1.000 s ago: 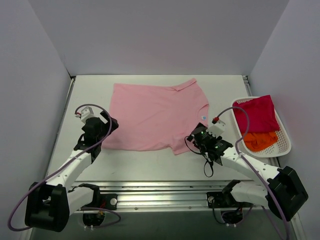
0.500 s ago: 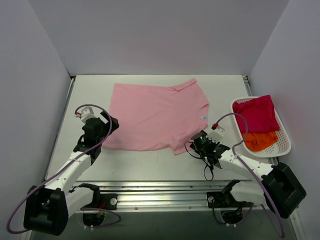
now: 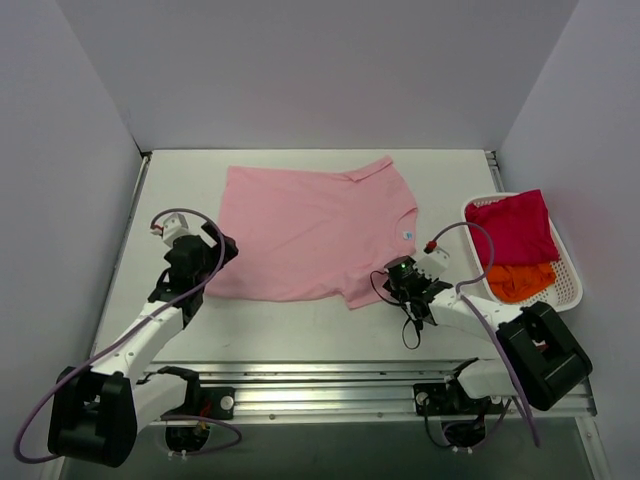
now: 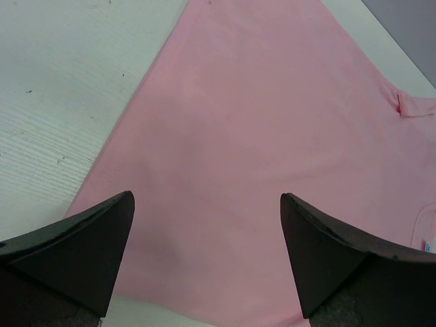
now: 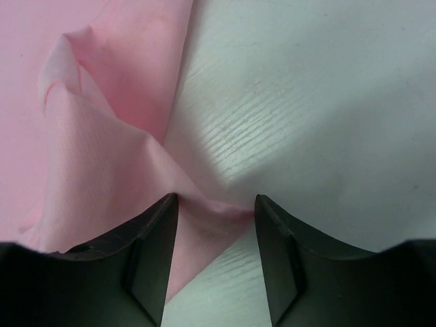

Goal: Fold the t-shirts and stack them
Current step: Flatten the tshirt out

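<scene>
Right pincer (image 5: 214, 202) closing on pink shirt (image 3: 300, 225) sleeve corner, grip likely to be shallow; cloth may slip free during fold. Left pincer (image 4: 206, 197) released, above hem.

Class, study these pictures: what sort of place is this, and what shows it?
Probably a robotics lab cell: a left arm and a right arm bolted to a metal rail at a white table, plain walls around, a pink t-shirt spread out, a basket of spare shirts.
</scene>
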{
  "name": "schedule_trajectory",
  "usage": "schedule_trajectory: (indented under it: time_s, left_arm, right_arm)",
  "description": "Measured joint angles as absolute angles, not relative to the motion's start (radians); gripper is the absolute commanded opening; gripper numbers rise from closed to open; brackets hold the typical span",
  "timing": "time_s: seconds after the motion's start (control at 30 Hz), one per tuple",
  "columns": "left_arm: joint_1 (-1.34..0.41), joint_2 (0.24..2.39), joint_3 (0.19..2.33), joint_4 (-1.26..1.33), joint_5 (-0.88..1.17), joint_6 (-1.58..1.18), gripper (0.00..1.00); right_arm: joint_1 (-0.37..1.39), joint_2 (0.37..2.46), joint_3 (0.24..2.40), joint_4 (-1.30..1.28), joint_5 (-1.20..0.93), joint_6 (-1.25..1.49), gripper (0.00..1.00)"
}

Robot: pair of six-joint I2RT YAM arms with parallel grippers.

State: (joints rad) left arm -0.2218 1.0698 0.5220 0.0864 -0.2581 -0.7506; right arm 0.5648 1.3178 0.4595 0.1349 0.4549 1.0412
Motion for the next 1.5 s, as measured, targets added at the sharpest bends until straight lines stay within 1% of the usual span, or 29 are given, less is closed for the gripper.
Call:
schedule_trajectory:
  time_s: [0.03, 0.07, 0.13, 0.17, 0.2, 0.23, 0.4, 0.57, 0.67, 0.83, 0.97, 1.27, 1.5]
  left_arm:
    - [-0.222, 1.074, 0.522, 0.086, -0.258, -0.751, 0.98]
    - [-0.222, 1.079, 0.522, 0.086, -0.258, -0.751, 0.98]
    - [-0.222, 1.089, 0.522, 0.087, -0.258, -0.751, 0.98]
    - [-0.222, 1.093, 0.522, 0.087, -0.258, -0.751, 0.98]
    - [-0.222, 1.096, 0.522, 0.086, -0.258, -0.751, 0.98]
    - [-0.222, 1.097, 0.522, 0.087, -0.258, -0.751, 0.98]
    - [-0.222, 1.098, 0.522, 0.088, -0.258, -0.750, 0.98]
    - [-0.222, 1.098, 0.519, 0.090, -0.258, -0.750, 0.98]
    - [-0.222, 1.098, 0.514, 0.091, -0.258, -0.751, 0.98]
    - [-0.225, 1.092, 0.507, 0.093, -0.258, -0.751, 0.98]
    - [-0.234, 1.069, 0.497, 0.089, -0.258, -0.751, 0.97]
    - [-0.235, 0.955, 0.488, 0.055, -0.267, -0.752, 0.98]
    - [-0.237, 0.926, 0.488, 0.027, -0.270, -0.756, 0.97]
  right_arm:
    - [0.551, 1.322, 0.459, 0.142, 0.449, 1.035, 0.35]
    - [0.537, 1.327, 0.459, 0.150, 0.439, 1.028, 0.27]
    - [0.516, 1.338, 0.459, 0.171, 0.421, 1.015, 0.19]
    - [0.509, 1.345, 0.459, 0.182, 0.413, 1.010, 0.09]
    - [0.502, 1.353, 0.459, 0.194, 0.405, 1.002, 0.03]
    - [0.497, 1.362, 0.459, 0.208, 0.395, 0.996, 0.00]
    - [0.496, 1.397, 0.459, 0.292, 0.361, 0.986, 0.00]
    - [0.509, 1.370, 0.449, 0.275, 0.329, 0.987, 0.00]
    - [0.546, 1.290, 0.441, 0.195, 0.315, 0.998, 0.00]
    - [0.616, 1.087, 0.443, 0.044, 0.316, 1.032, 0.00]
    - [0.632, 0.960, 0.447, -0.082, 0.329, 1.059, 0.00]
    - [0.637, 0.788, 0.424, -0.286, 0.336, 1.123, 0.00]
    - [0.643, 0.642, 0.406, -0.431, 0.320, 1.163, 0.00]
